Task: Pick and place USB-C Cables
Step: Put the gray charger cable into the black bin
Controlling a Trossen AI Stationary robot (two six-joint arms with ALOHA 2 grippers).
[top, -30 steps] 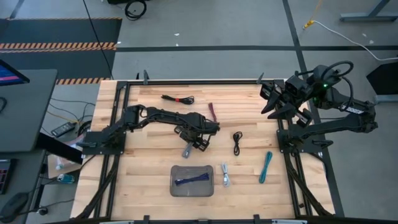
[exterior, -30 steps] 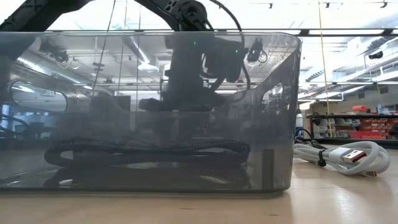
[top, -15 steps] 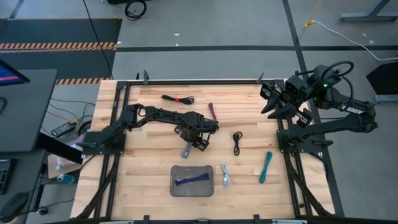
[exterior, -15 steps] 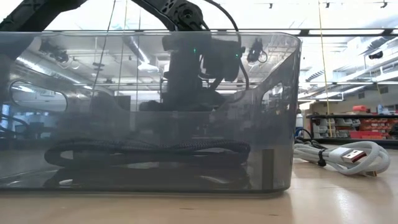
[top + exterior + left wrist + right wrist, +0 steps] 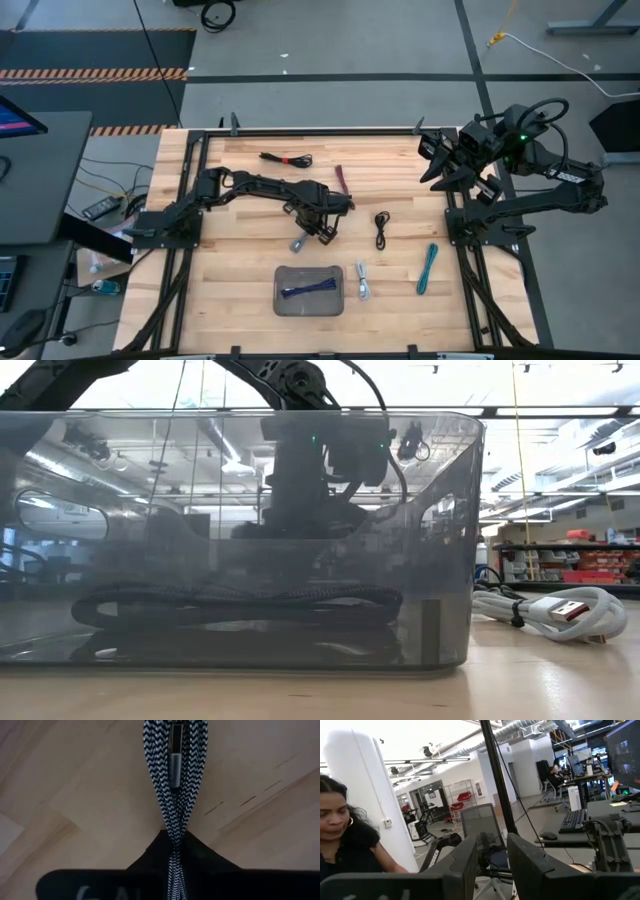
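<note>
Left gripper point(image 5: 175, 851) is pinched tight on the grey cable point(image 5: 176, 775), which stretches out ahead of its fingers along the table point(image 5: 75, 795). Right gripper point(image 5: 432, 160) sits raised off to the side, fingers apart.

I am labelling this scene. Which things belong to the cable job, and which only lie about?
Job:
- grey cable, pinched in left hand
- navy blue cable in tray
- white cable
- teal cable
- black cable

Lying about:
- remote beside table

Grey cable point(image 5: 175, 780): woven braid, black-and-white zigzag, with shiny metal plug; table point(image 5: 75, 795): pale matt wood; tray point(image 5: 440, 510): smoky translucent plastic, glossy.
</note>
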